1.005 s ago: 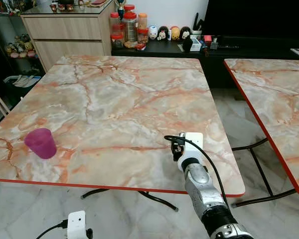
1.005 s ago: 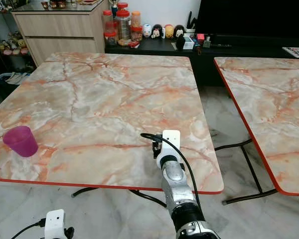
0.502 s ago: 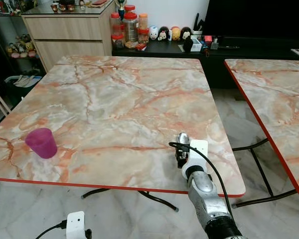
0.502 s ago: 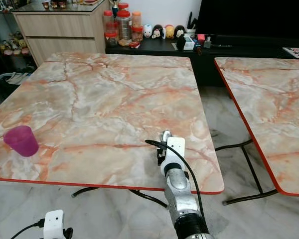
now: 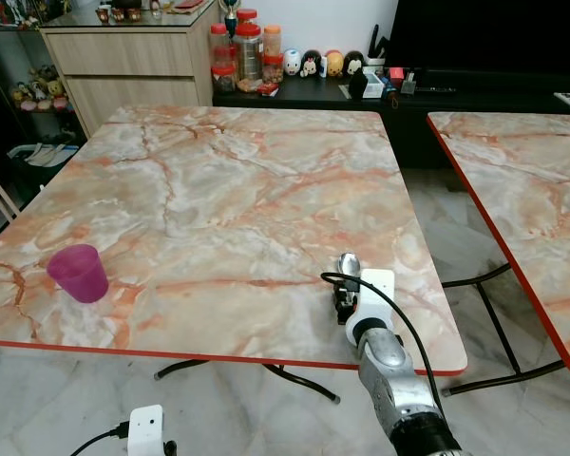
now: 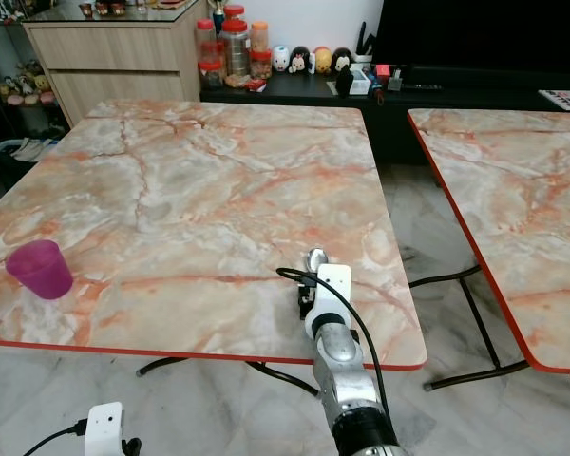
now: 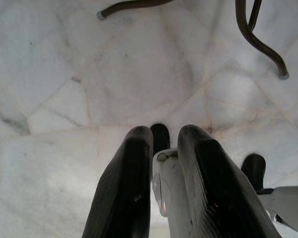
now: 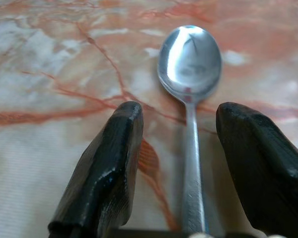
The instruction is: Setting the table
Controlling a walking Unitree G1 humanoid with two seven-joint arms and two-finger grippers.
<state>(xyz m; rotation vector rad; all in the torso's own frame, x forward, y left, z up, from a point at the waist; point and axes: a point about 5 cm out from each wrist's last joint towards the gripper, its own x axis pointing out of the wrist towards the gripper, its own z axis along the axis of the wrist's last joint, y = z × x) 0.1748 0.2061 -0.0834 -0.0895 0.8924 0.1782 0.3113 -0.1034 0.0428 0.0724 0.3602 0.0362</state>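
A metal spoon (image 8: pixel 188 74) is laid flat on the marble-patterned desk (image 5: pixel 228 190), near its front right corner, bowl pointing away from the robot. The right gripper (image 8: pixel 176 163) is held low over the handle end, its fingers (image 8: pixel 107 163) spread apart on either side of the handle and not touching it, so the spoon appears to be released and resting on its own. A purple cup (image 5: pixel 77 273) is stood upright near the front left edge, well apart from the spoon.

The left gripper (image 7: pixel 161 163) is hung below desk level over the tiled floor (image 7: pixel 64 74), with nothing held between its fingers; what the pale piece seen there is cannot be told.

As judged from this layout, the setting is only begun: one cup and one spoon are placed, far from each other. No plate or other cutlery is set out.
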